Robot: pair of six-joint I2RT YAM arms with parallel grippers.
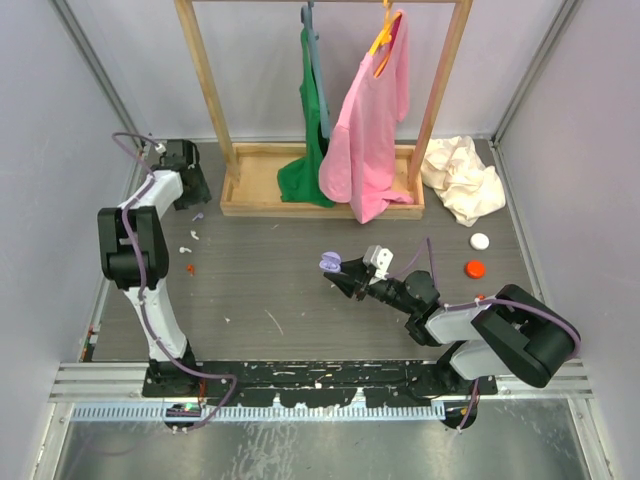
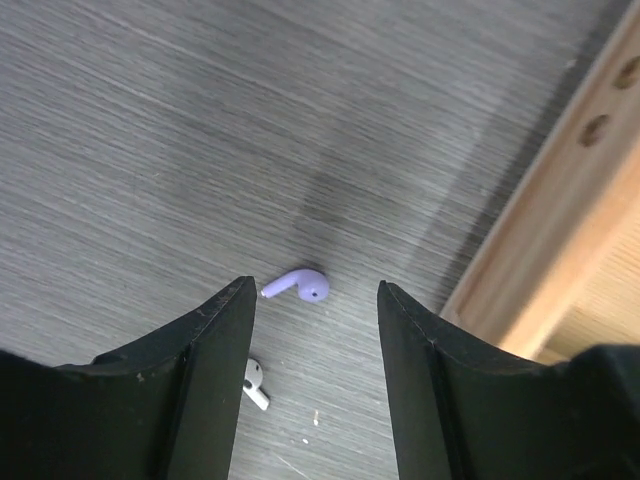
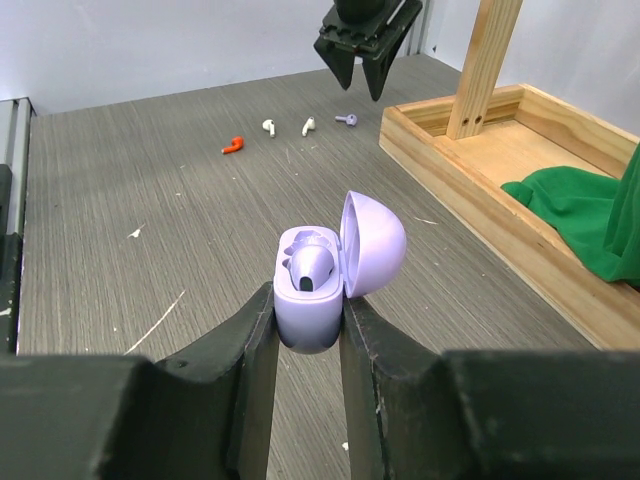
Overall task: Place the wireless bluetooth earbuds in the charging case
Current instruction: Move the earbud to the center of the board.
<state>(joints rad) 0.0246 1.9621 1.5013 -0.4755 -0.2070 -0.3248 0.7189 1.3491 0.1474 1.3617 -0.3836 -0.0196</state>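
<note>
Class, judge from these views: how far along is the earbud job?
Done: the open charging case, clamped in the right gripper, seems to hold a first earbud. In hand: the left gripper, jaws apart, hangs over the purple earbud. Left: grasp and seat it.

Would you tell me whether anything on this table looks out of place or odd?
Two white earbuds and an orange earbud lie loose near the purple earbud, though the open case is purple. A cream cloth lies crumpled beside the clothes rack.
</note>
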